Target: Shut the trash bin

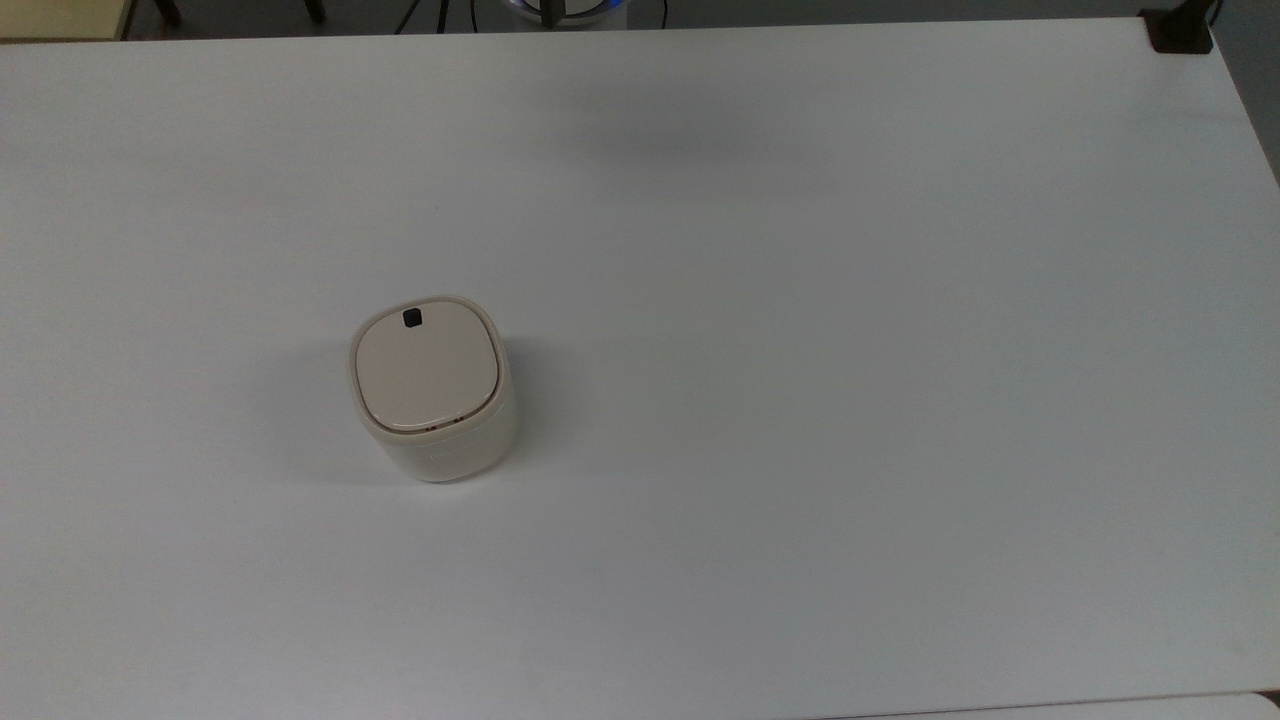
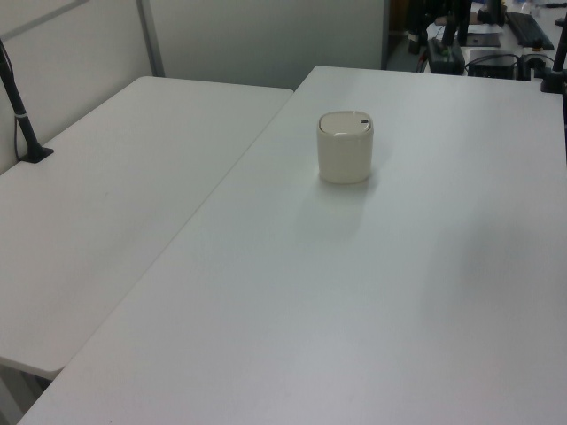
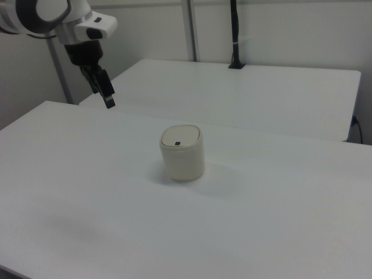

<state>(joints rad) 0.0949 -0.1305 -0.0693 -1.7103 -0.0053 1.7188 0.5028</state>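
The trash bin point(image 1: 432, 385) is a small cream-white rounded-square tub standing upright on the white table point(image 1: 800, 400). Its beige lid point(image 1: 425, 368) lies flat on the rim, with a small black square mark near the edge toward the top view's top. The bin also stands mid-table in the left view point(image 2: 345, 149) and in the right view point(image 3: 182, 152). My gripper point(image 3: 108, 102) hangs in the air at the right view's upper left, pointing down, well apart from the bin and above the table's far edge. It holds nothing.
A second white table point(image 2: 106, 195) adjoins on the left view's left, with a black post point(image 2: 22, 115) clamped at its edge. A black clamp point(image 1: 1180, 30) sits at the top view's upper right corner. Desks with equipment point(image 2: 478, 35) stand beyond the table.
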